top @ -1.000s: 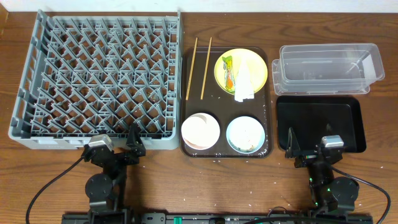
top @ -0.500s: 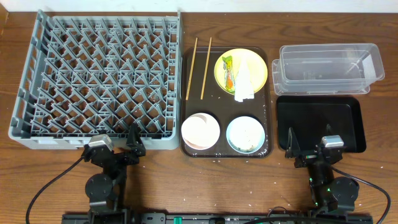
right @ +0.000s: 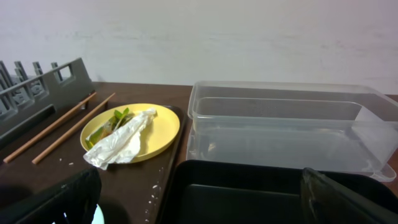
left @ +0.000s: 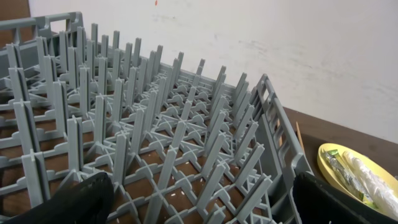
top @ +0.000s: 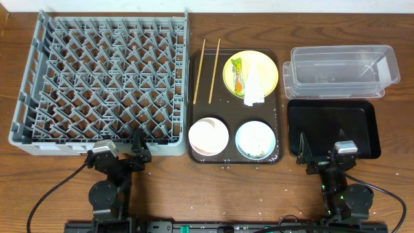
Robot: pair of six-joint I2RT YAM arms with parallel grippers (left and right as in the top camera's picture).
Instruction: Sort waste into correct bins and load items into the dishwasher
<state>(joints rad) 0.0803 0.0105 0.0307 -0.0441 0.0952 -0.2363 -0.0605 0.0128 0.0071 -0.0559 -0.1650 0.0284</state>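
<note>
The grey dish rack [top: 103, 84] [left: 155, 143] fills the left of the table. On the dark brown serving tray [top: 279, 139] lie two chopsticks [top: 207, 61] [right: 59, 127], a yellow plate [top: 266, 66] [right: 158, 134] holding the white napkin [top: 254, 87] [right: 118, 143] and yellow-green wrapper [top: 237, 74] [right: 109, 121], a white bowl [top: 208, 136] and a light blue bowl [top: 253, 140] with rice. The clear tub [top: 339, 68] [right: 286, 124] and black tray [top: 333, 126] [right: 249, 193] sit right. My left gripper [top: 123, 152] [left: 199, 205] is open at the rack's near edge. My right gripper [top: 321, 152] [right: 199, 199] is open at the black tray's near edge.
Loose rice grains [right: 155, 196] lie on the serving tray's right edge. Bare wooden table [top: 213, 188] lies between the two arm bases. A white wall [right: 199, 37] stands behind the table.
</note>
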